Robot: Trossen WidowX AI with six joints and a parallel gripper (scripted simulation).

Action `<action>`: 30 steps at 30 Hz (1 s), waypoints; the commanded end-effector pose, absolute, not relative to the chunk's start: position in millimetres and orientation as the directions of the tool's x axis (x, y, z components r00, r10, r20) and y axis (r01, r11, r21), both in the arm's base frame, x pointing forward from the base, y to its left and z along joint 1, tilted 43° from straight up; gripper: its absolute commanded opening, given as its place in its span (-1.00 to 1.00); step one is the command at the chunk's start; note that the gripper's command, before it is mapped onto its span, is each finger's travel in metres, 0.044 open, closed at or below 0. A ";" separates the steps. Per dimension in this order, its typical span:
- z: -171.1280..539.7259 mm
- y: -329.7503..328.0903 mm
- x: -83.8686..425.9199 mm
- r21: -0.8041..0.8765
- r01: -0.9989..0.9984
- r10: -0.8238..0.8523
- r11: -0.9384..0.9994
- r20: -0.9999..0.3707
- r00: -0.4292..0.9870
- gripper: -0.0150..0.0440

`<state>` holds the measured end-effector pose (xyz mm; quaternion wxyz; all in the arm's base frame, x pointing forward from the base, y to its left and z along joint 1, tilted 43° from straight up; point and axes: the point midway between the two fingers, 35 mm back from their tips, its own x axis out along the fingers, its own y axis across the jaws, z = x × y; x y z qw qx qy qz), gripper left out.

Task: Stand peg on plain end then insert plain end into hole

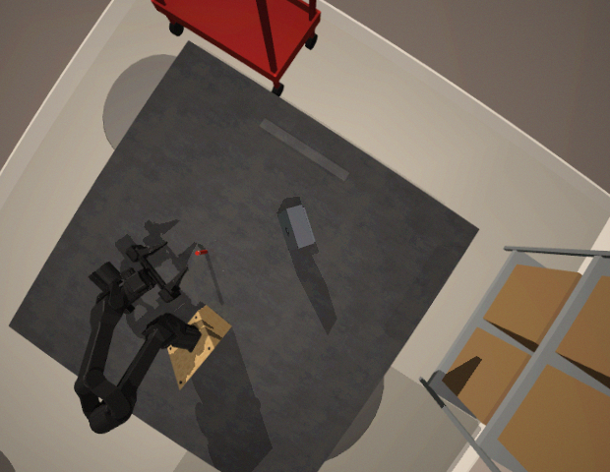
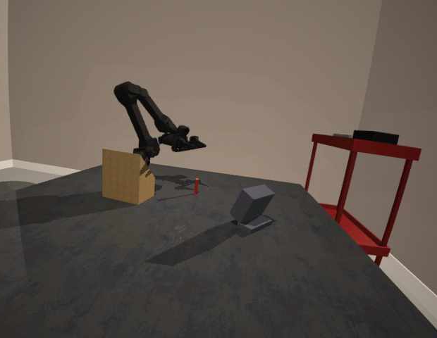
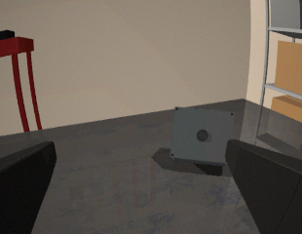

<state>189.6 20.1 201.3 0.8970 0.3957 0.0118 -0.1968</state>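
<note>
Fingers (image 1: 175,268) (image 2: 205,146) wide open, nothing btwn them, up off the bench (image 1: 234,167) (image 2: 197,284) (image 3: 107,195); red peg (image 1: 201,252) (image 2: 196,185) stands on the bench by itself, upright or v. nearly, white band up top, so plain end looks to be down. Key relation: peg lies ahead of & below the fingertips, on the side twd the grey sloped panel (image 1: 300,226) (image 2: 252,203) (image 3: 190,138); its long axis runs up-down, while the fingers point roughly level, out over the bench. Peg not in wrist view, prob. below its frame. Only one arm, so no choice of side

Judgement: standing part looks done, regrasp is next. Fingers prob. need to come down & fwd w/ one each side of the shaft, then close; a low or off-centre approach could knock it over

Panel sits well apart, beyond the peg; its hole (image 1: 287,231) (image 3: 202,136) faces back twd the arm, right of centre in wrist view. Peg will need tilting to match the hole axis before the push

Wooden block (image 1: 213,323) (image 2: 120,176) is the arm's mount, seems out of the way. Red cart (image 1: 234,30) (image 2: 386,148) (image 3: 17,46) & shelf rack (image 1: 544,249) (image 3: 284,90) off the bench, no bother
</note>
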 end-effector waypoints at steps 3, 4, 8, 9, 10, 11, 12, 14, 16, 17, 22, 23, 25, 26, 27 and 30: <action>198.3 17.0 189.3 0.661 0.382 -0.329 0.646 -0.210 0.921 1.00; 196.3 18.1 190.9 0.639 0.393 -0.322 0.661 -0.231 0.918 1.00; 187.3 21.8 196.6 0.552 0.432 -0.298 0.714 -0.318 0.900 1.00; 184.9 22.7 197.8 0.530 0.439 -0.292 0.725 -0.341 0.894 1.00; 182.5 23.5 199.0 0.508 0.446 -0.286 0.737 -0.364 0.887 1.00; 180.0 24.3 200.1 0.486 0.452 -0.280 0.747 -0.387 0.879 1.00; 177.3 25.1 201.1 0.465 0.458 -0.273 0.758 -0.411 0.870 1.00; 172.0 26.5 203.0 0.423 0.466 -0.260 0.777 -0.459 0.849 1.00; 166.7 27.9 204.5 0.383 0.471 -0.246 0.794 -0.507 0.826 1.00; 164.0 28.5 205.1 0.364 0.473 -0.239 0.802 -0.530 0.813 1.00; 150.5 31.7 207.1 0.280 0.469 -0.196 0.838 -0.647 0.737 1.00; 147.8 32.3 207.2 0.266 0.466 -0.186 0.844 -0.670 0.718 1.00; 142.6 33.7 207.4 0.241 0.459 -0.163 0.855 -0.715 0.680 1.00; 140.1 34.3 207.3 0.231 0.454 -0.151 0.860 -0.736 0.660 1.00; 137.7 35.0 207.2 0.222 0.450 -0.138 0.865 -0.756 0.640 1.00; 131.0 37.3 206.7 0.204 0.433 -0.096 0.878 -0.812 0.576 1.00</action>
